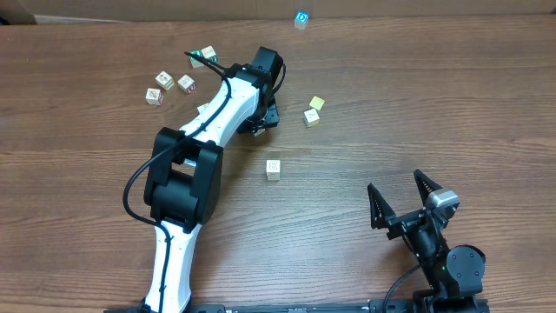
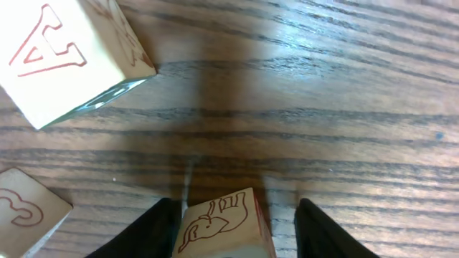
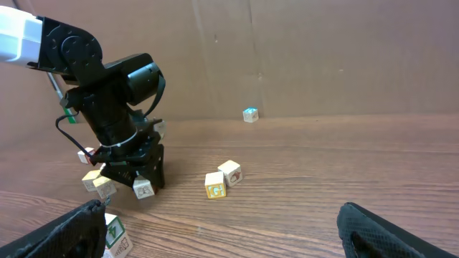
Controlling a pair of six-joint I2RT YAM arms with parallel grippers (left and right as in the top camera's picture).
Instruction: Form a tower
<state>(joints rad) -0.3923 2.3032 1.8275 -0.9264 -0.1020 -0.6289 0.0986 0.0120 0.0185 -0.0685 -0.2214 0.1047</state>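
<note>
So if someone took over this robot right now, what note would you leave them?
Left tool: open, fingers either side of an elephant cube, a gap on one side.
Right tool: open, holding nothing, parked near the table's front edge.
Cubes: loose singles scattered on the table, among them a blue one at the far edge.
Done: a stack of two cubes stands near the left tool.
Left: pile the cubes into one narrow tower.
</note>
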